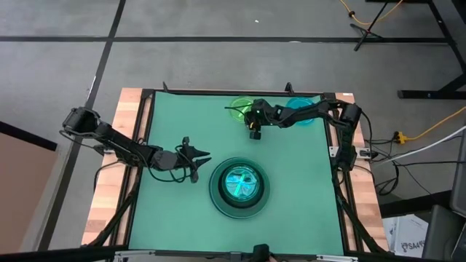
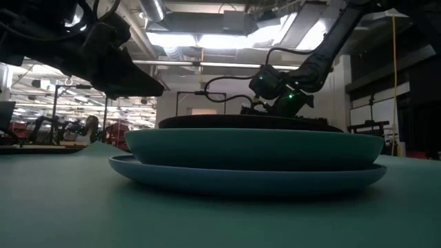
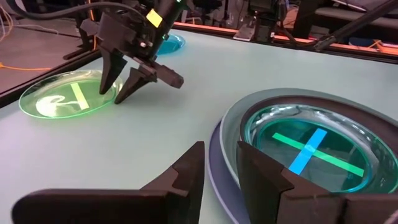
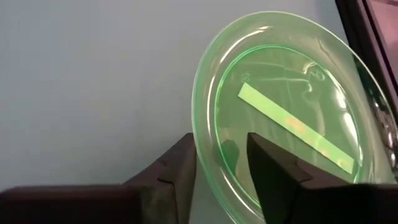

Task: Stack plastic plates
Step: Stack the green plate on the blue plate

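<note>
Where the high view looks down on the green table (image 1: 175, 211), a stack (image 1: 239, 187) of plates sits near the middle toward the near edge, a dark-green plate outermost and a cyan plate (image 1: 240, 182) on top. The left gripper (image 1: 198, 161) hovers just left of the stack, its fingers a narrow gap apart and empty. At the far edge lie a lime plate (image 1: 239, 109) and, to its right, another cyan plate (image 1: 298, 104); the right gripper (image 1: 254, 131) is at the lime plate's near rim.

At table height, the stack (image 2: 251, 155) fills the middle, a blue plate (image 2: 248, 176) at the bottom.

From the left wrist, the left fingers (image 3: 186, 171) stand narrowly parted beside the stack's rim (image 3: 227, 134); farther off, the right gripper (image 3: 124, 84) points down at the lime plate (image 3: 62, 99).

From the right wrist, the right fingers (image 4: 180, 165) straddle the lime plate's rim (image 4: 202, 149), one on each side, close around it; whether they pinch it cannot be told.
</note>
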`<control>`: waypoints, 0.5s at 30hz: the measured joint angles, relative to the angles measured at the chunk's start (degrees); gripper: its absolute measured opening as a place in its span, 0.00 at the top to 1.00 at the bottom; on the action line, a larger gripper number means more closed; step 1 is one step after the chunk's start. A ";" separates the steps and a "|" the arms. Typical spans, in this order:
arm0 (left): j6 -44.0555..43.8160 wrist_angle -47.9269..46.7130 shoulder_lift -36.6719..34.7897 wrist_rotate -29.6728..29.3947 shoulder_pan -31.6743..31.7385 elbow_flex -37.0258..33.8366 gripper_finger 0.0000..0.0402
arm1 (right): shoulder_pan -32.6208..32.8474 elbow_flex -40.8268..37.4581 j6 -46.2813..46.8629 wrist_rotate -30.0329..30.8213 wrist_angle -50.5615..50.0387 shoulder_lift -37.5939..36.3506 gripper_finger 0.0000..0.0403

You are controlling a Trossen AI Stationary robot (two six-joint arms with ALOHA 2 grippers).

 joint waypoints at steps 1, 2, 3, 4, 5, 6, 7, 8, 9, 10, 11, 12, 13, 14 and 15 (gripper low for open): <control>0.00 0.00 0.00 0.00 0.00 0.00 0.78 | 0.00 0.00 -0.02 -0.10 -0.14 0.02 0.68; -0.01 0.02 0.00 0.01 0.00 0.00 0.78 | 0.00 0.00 -0.02 -0.24 -0.34 0.02 0.71; -0.01 0.02 0.00 0.01 0.00 0.00 0.78 | 0.00 0.00 -0.02 -0.31 -0.51 0.02 0.75; -0.01 0.02 0.00 0.01 0.00 0.00 0.78 | 0.02 0.00 -0.04 -0.39 -0.60 0.04 0.79; 0.00 0.01 0.00 0.01 0.00 0.00 0.78 | 0.02 -0.02 -0.09 -0.37 -0.55 0.06 0.83; 0.00 0.02 0.00 0.01 0.00 0.00 0.78 | 0.04 -0.04 -0.15 -0.35 -0.40 0.09 0.87; 0.00 0.02 0.00 0.03 0.00 0.00 0.78 | 0.04 -0.07 -0.21 -0.35 -0.28 0.11 0.91; 0.01 0.02 0.00 0.03 0.00 0.00 0.78 | 0.04 -0.08 -0.42 -0.26 -0.13 0.11 0.94; 0.00 0.02 0.00 0.03 0.00 0.00 0.78 | 0.04 -0.08 -1.02 -0.12 0.02 0.13 0.97; 0.01 0.02 0.00 0.03 0.00 0.00 0.78 | 0.02 -0.07 -1.57 0.03 0.07 0.14 0.98; -0.01 0.02 0.00 0.05 0.00 0.00 0.78 | 0.04 -0.07 -1.70 0.18 0.08 0.15 0.98; -0.03 0.00 0.00 0.05 0.00 0.00 0.78 | 0.21 -0.07 -1.70 0.31 0.08 0.15 0.98; -0.03 0.02 0.00 0.05 0.00 0.00 0.78 | 0.43 -0.08 -1.70 0.70 0.06 0.15 0.98; -0.03 0.02 0.00 0.07 0.00 0.00 0.78 | 0.70 -0.07 -1.80 1.26 0.04 0.15 0.98; -0.04 0.02 0.00 0.12 0.00 0.00 0.78 | 0.94 -0.09 -1.99 1.73 -0.02 0.10 0.98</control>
